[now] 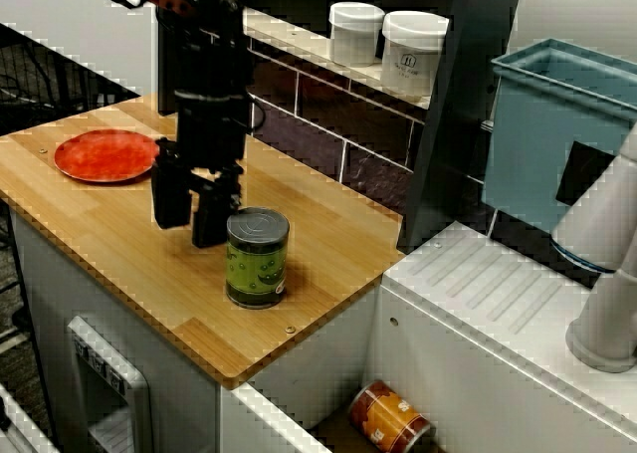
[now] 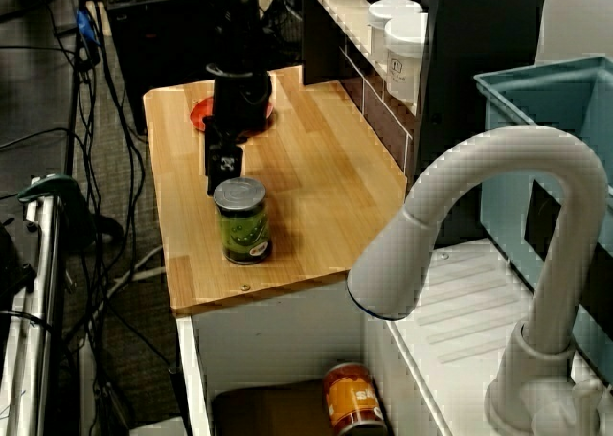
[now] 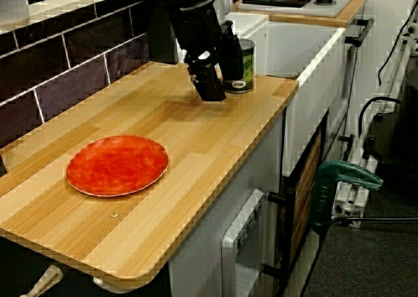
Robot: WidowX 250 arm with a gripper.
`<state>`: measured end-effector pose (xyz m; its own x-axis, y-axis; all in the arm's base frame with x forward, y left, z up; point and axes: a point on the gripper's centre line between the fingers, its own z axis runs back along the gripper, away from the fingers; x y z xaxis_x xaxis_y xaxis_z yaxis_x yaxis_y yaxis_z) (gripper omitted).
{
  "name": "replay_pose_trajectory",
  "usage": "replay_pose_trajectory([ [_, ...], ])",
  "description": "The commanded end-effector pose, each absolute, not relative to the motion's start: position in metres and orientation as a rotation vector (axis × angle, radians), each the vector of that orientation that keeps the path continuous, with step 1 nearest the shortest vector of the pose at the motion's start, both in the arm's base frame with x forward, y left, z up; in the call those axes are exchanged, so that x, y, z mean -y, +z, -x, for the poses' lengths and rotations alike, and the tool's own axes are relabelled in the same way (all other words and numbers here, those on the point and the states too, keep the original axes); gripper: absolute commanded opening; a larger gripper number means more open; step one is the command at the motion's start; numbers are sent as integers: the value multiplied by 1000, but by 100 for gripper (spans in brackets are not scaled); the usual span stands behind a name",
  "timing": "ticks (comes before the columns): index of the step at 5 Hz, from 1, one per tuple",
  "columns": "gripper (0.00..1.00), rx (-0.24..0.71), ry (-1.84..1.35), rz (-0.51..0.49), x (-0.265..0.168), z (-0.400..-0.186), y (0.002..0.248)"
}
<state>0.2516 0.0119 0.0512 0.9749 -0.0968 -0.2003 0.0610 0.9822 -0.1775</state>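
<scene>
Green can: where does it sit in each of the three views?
Front view: green can centre, by the counter's front edge.
High side view: left of centre, toward the counter's near end.
Low end view: top centre, at the counter's far end.
Shared landmark: red plate.

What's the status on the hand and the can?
Hand open, empty, low over the wooden counter. Green can upright close beside it, not in its grasp. Red plate on the hand's other side, apart; nothing between hand and can.
</scene>
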Motion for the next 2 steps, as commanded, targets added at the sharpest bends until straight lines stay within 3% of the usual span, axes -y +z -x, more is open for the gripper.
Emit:
replay_pose_trajectory([
  [1, 100, -103, -298, 145, -26, -244, 98],
  [2, 100, -86, -477, 131, -14, -247, 109],
])
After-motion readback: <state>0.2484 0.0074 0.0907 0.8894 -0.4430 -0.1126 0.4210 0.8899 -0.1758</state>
